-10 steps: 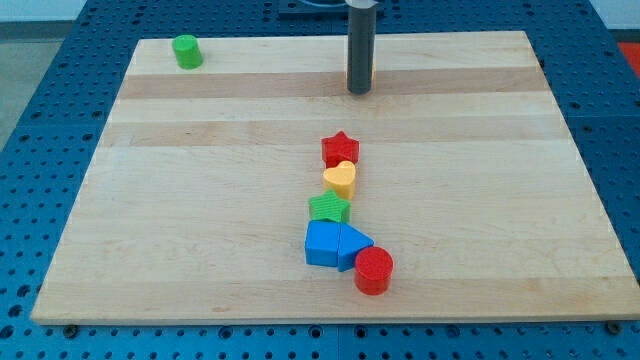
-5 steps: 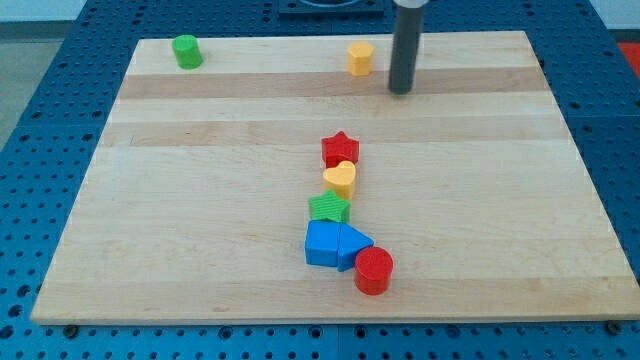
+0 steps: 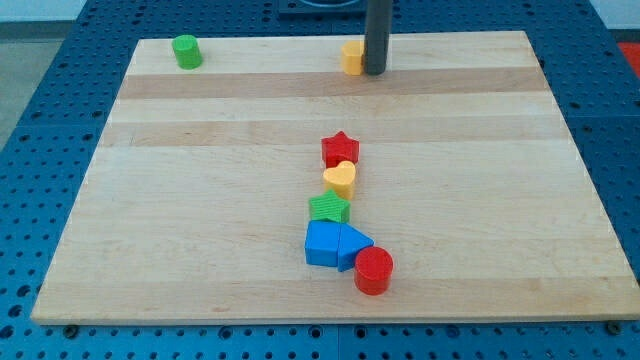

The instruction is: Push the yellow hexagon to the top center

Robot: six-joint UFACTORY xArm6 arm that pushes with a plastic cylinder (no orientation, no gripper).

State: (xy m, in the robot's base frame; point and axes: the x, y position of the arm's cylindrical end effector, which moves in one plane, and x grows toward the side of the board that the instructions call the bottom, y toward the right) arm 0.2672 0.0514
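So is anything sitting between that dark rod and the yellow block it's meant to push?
Nothing visible. My tip is right against the view's right side of the yellow hexagon, already near the board's top center. The other blocks lie well below.

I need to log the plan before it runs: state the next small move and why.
Probably a tiny nudge toward the view's left, or none. My tip sits against the right side of the yellow hexagon, which already lies near the top edge of the board, about at its middle.
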